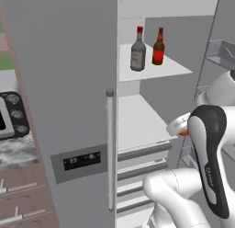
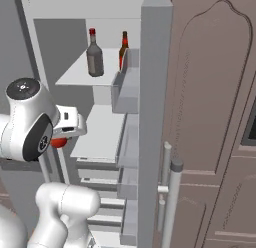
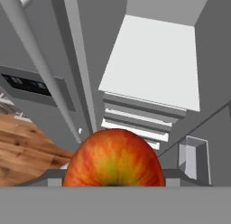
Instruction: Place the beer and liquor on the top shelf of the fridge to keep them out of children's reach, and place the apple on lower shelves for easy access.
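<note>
The grey fridge (image 1: pixel 59 84) stands with its right side open. On its top shelf (image 1: pixel 172 67) the grey red-capped liquor (image 1: pixel 138 52) and the brown red-labelled beer (image 1: pixel 158 48) stand upright side by side; both also show in the right base view, liquor (image 2: pixel 94 54) and beer (image 2: pixel 123 48). My gripper (image 1: pixel 180 127) is shut on the red-orange apple (image 3: pixel 113 159), just in front of and slightly above the front edge of the lower shelf (image 3: pixel 158 65). The apple (image 2: pixel 59 142) peeks out red under the hand; it sits between the fingertips in the hand view.
White drawers (image 1: pixel 142 160) sit under the lower shelf. The open door's bins (image 2: pixel 127 89) flank the shelves on the right. The bar handle (image 1: pixel 110 149) and the dark display panel (image 1: pixel 81 161) are on the shut door. A countertop oven is at left.
</note>
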Tool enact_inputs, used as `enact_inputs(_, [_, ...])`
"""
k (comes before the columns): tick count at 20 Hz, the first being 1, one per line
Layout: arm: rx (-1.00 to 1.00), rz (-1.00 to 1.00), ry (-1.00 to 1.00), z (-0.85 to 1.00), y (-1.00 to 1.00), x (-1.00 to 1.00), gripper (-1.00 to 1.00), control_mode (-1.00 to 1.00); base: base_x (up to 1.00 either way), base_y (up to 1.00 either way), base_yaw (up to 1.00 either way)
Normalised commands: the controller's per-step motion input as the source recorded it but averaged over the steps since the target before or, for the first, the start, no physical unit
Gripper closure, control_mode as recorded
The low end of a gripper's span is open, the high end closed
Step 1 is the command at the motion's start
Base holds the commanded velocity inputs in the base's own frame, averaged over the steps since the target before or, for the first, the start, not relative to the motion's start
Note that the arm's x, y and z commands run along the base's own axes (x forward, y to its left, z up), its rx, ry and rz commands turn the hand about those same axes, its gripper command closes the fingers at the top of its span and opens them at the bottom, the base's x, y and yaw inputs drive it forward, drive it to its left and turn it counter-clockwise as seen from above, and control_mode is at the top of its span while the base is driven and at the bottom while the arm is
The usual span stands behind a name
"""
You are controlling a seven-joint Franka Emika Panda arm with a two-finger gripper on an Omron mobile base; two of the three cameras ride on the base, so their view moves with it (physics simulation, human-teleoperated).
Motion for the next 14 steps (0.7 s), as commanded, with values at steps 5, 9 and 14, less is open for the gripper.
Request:
enact_inputs(5, [0.0,0.0,0.0,0.0,0.0,0.0,1.0,1.0,0.38,0.0,0.0])
enact_inputs(9, [0.0,0.0,0.0,0.0,0.0,0.0,1.0,1.0,0.26,0.0,0.0])
enact_inputs(14, [0.0,0.0,-0.01,-0.37,0.0,0.16,1.0,-1.0,0.04,0.0,0.0])
